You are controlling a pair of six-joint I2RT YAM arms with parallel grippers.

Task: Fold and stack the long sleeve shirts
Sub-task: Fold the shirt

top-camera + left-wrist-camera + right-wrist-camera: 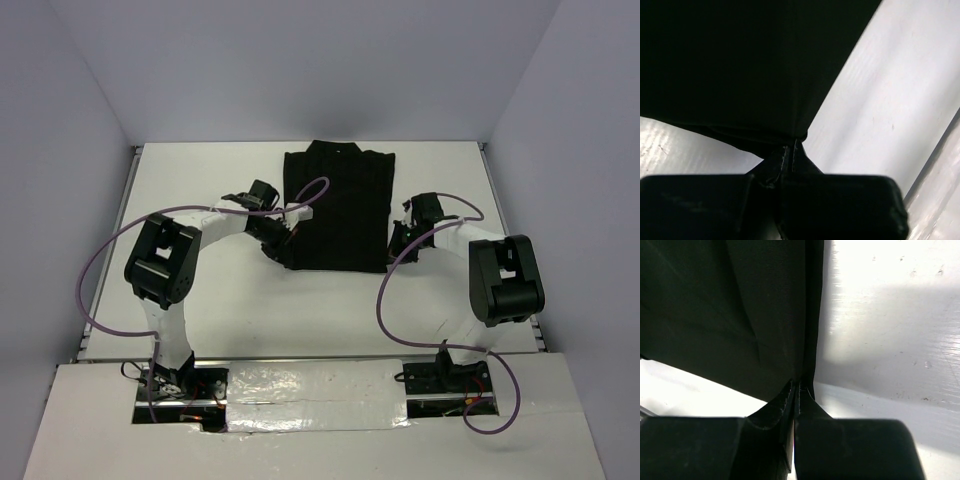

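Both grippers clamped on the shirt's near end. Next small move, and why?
Probably draw both a little toward the near edge. The left gripper and right gripper are each shut on the black shirt at a near corner. It lies flat on the table, so a light pull can straighten it.

A white bench (250, 320) with faint scuffs sits inside pale grey walls (300, 60), thin metal rails (121, 200) running along its left and right edges, and a white board (90, 430) patched with wrinkled glossy tape (310, 385) covers its near edge.
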